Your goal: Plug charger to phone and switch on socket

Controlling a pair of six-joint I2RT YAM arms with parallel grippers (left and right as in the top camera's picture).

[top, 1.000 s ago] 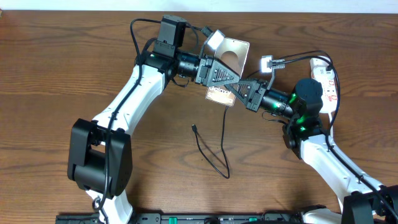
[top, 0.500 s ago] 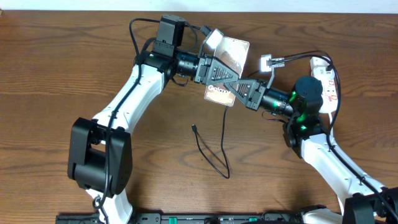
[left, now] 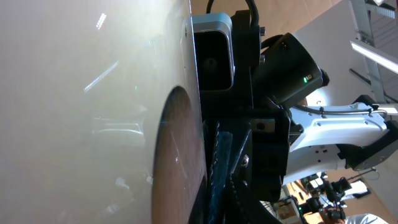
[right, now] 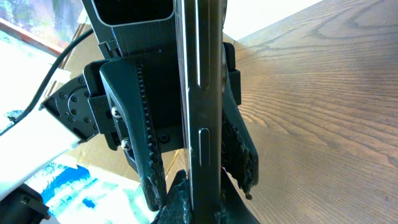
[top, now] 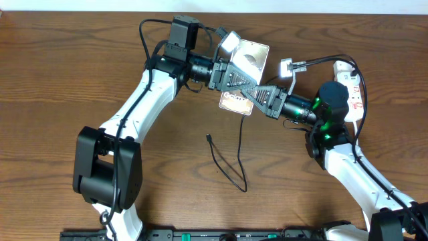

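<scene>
Two jobs are waiting and, as far as I can judge, neither is done. Nearest me, in the lower centre of the overhead view, the charger (top: 214, 155) is lying loose on the table (top: 67, 80). Its connector (top: 208, 138) is resting free on the wood, well apart from everything else, and its cable is looping down and then back up toward the arms. Further up, at the upper centre, the phone (top: 253, 56) is being held off the table between the two arms, with its printed end pointing down the frame. The left gripper (top: 234, 80) is open around it. In the right wrist view I am seeing its toothed fingers (right: 146, 155) standing clear on either side of the slab, which is standing edge-on. The right gripper (top: 262, 99) is sitting just beside it at the lower end of the phone, but only a sliver of it shows at the bottom of its own camera. It is the one gripping the phone. Farthest off, at the upper right, the socket (top: 352, 84) is lying untouched behind the right arm, and its switches are too small for me to read. I am reckoning this is early: the phone is in hand, the connector has yet to be picked up and plugged in, and the switch comes after that.
</scene>
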